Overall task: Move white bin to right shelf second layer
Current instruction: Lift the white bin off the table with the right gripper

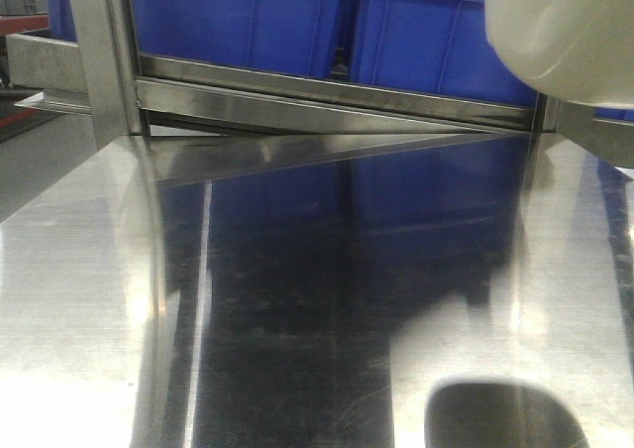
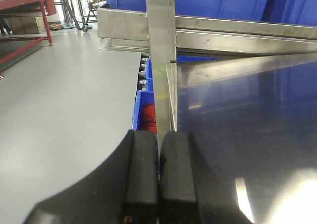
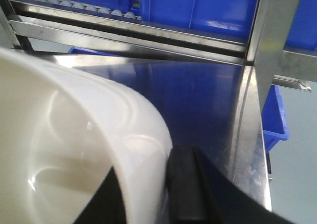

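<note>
The white bin (image 3: 74,149) fills the lower left of the right wrist view, glossy and tilted, with its opening toward the camera. My right gripper (image 3: 144,189) is shut on the bin's wall, one finger inside and one finger (image 3: 184,184) outside. In the front view the bin (image 1: 565,32) hangs at the top right, above the steel table top (image 1: 297,299). Beyond it runs a shelf layer of white rollers (image 3: 74,8) behind a flat steel front rail (image 3: 129,35); I cannot tell which layer it is. My left gripper (image 2: 158,172) is shut on nothing, low over the table's left edge.
Blue crates (image 1: 297,17) stand side by side on the roller level behind the table. Steel rack posts (image 1: 99,52) (image 3: 272,40) rise at the table's back corners. A blue crate with red contents (image 2: 147,112) sits below the left edge. Grey floor (image 2: 64,100) lies to the left.
</note>
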You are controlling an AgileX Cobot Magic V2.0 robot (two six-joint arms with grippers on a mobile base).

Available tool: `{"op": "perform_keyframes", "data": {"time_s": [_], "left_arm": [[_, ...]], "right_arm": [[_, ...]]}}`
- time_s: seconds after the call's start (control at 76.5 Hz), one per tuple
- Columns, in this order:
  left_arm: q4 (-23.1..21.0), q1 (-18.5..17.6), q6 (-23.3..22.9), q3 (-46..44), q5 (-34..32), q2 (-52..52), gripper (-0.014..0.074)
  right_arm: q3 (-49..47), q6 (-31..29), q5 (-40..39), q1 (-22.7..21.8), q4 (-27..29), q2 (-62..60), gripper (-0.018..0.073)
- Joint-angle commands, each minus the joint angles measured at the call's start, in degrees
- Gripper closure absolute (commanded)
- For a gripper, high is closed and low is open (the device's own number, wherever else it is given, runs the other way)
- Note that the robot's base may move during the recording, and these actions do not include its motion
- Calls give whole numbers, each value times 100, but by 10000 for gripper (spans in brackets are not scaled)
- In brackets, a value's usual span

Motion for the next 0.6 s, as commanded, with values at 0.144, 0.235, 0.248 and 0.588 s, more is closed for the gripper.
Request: {"op": "perform_keyframes", "data": {"time_s": [0.144,0.235,0.248,0.588], "left_arm": [[0,-33,-30,211,-500,-80,512],[0,-33,-30,211,-500,-80,512],[0,-33,-30,211,-500,-80,512],[0,-33,-30,211,-500,-80,512]], "right_arm": [[-182,-12,-613,-33,-31,-67,503],[-182,-12,-537,-33,-31,-67,503],[-182,-12,-537,-33,-31,-67,503],[-182,-12,-531,-33,-31,-67,503]]}}
